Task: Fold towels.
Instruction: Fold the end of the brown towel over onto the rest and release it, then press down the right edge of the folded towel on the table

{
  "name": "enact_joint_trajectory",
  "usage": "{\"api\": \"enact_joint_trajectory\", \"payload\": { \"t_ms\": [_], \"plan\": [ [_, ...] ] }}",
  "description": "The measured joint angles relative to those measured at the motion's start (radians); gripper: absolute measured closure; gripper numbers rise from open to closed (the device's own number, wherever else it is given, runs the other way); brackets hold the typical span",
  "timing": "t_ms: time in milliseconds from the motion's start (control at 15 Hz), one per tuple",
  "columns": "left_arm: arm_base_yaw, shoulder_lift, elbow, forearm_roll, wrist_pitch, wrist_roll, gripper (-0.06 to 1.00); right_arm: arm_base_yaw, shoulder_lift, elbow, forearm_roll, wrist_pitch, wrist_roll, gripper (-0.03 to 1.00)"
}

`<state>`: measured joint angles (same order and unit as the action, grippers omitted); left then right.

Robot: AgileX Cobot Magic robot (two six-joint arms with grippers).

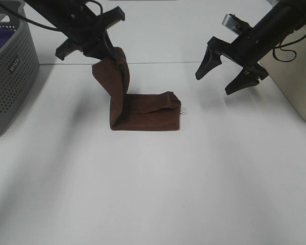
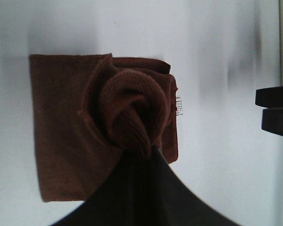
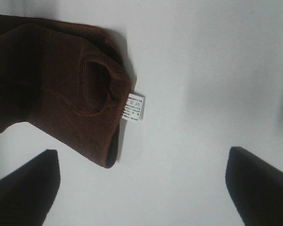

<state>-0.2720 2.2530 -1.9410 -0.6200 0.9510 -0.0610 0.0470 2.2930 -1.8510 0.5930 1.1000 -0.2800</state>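
Note:
A dark brown towel lies folded on the white table, its small white tag at the right edge. My left gripper is shut on the towel's left end and holds it lifted above the folded part. In the left wrist view the pinched cloth hangs in a curl over the flat part, with the tag beside it. My right gripper is open and empty, in the air to the right of the towel. The right wrist view shows the towel's folded edge and tag between its fingers.
A grey perforated basket with purple cloth inside stands at the far left. A beige container stands at the right edge. The table is bare white towards the front.

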Motion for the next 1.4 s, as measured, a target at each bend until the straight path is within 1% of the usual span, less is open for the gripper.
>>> {"api": "enact_joint_trajectory", "payload": {
  "t_ms": [133, 267, 333, 400, 467, 533, 600, 667, 733, 800, 933, 1067, 1133, 1267, 1400],
  "plan": [
    [-0.046, 0.052, 0.0, -0.028, -0.067, -0.024, 0.91, 0.0, 0.0, 0.0, 0.013, 0.0, 0.0, 0.07],
    [-0.092, 0.084, 0.0, -0.074, -0.152, -0.03, 0.91, 0.0, 0.0, 0.0, 0.014, 0.0, 0.0, 0.07],
    [-0.111, 0.093, 0.0, -0.091, -0.181, -0.031, 0.9, 0.0, 0.0, 0.0, 0.014, 0.0, 0.0, 0.07],
    [-0.124, 0.098, 0.0, -0.1, -0.201, -0.038, 0.85, 0.0, 0.0, 0.0, 0.014, 0.0, 0.0, 0.07],
    [-0.131, 0.104, 0.0, -0.105, -0.215, -0.054, 0.76, 0.0, 0.0, 0.0, 0.014, 0.0, 0.0, 0.07],
    [-0.133, 0.107, 0.0, -0.114, -0.219, -0.069, 0.62, 0.0, 0.0, 0.0, 0.014, 0.0, 0.0, 0.07],
    [-0.133, 0.111, 0.0, -0.132, -0.219, -0.075, 0.46, 0.0, 0.0, 0.0, 0.014, 0.0, 0.0, 0.07],
    [-0.133, 0.111, 0.0, -0.161, -0.22, -0.076, 0.32, 0.0, 0.0, 0.0, 0.017, 0.002, 0.0, 0.07],
    [-0.133, 0.111, 0.0, -0.19, -0.225, -0.073, 0.25, 0.0, 0.0, 0.0, 0.023, 0.006, 0.0, 0.07],
    [-0.133, 0.111, -0.001, -0.209, -0.225, -0.054, 0.22, 0.0, 0.0, 0.0, 0.038, 0.017, -0.001, 0.07],
    [-0.122, 0.111, -0.029, -0.212, -0.206, 0.029, 0.2, 0.0, 0.0, 0.0, 0.103, 0.046, -0.032, 0.07],
    [-0.083, 0.111, -0.075, -0.193, -0.148, 0.102, 0.2, 0.001, 0.0, 0.0, 0.211, 0.097, -0.091, 0.07],
    [-0.051, 0.111, -0.098, -0.172, -0.113, 0.115, 0.2, 0.01, 0.0, 0.0, 0.263, 0.102, -0.109, 0.07],
    [0.019, 0.111, -0.137, -0.128, -0.051, 0.12, 0.2, 0.064, 0.0, 0.0, 0.34, 0.102, -0.144, 0.07],
    [0.084, 0.111, -0.154, -0.112, -0.001, 0.12, 0.2, 0.142, 0.002, 0.0, 0.405, 0.103, -0.184, 0.07]
  ]
}}
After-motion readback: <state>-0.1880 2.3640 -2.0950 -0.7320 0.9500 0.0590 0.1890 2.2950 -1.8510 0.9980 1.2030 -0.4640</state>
